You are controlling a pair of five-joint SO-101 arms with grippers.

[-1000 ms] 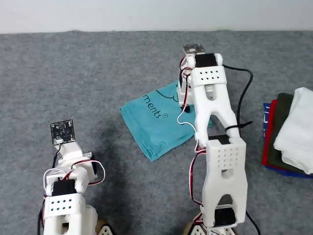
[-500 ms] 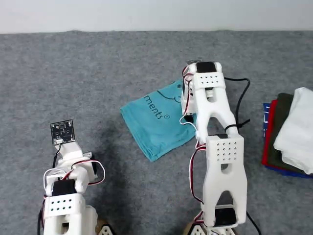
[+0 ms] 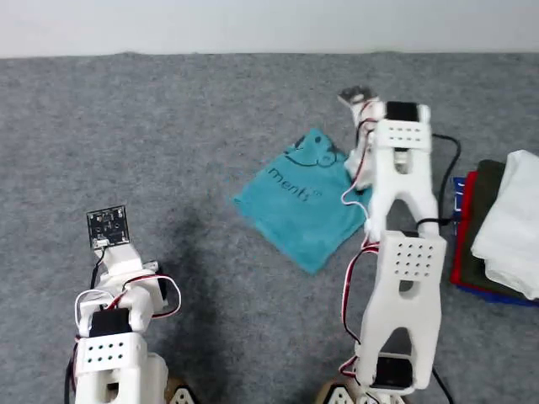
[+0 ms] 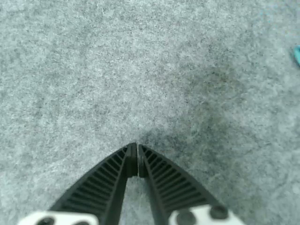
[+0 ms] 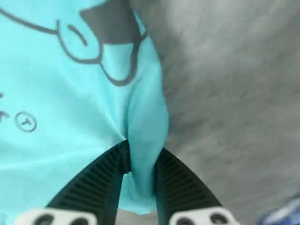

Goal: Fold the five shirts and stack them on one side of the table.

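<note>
Left arm [image 3: 114,328] is folded back at lower left of the high view, with the left gripper [image 4: 137,154] closed, tips touching. Right arm [image 3: 402,252] is stretched up the right-centre of the frame, and the right gripper [image 5: 141,151] is pinched on a fold of the teal shirt [image 5: 65,84].

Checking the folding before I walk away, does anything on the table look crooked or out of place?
The folded teal shirt lies diagonally on the grey felt table, apart from the stack of folded shirts. The right hand pinches its edge into a bunched ridge.
</note>
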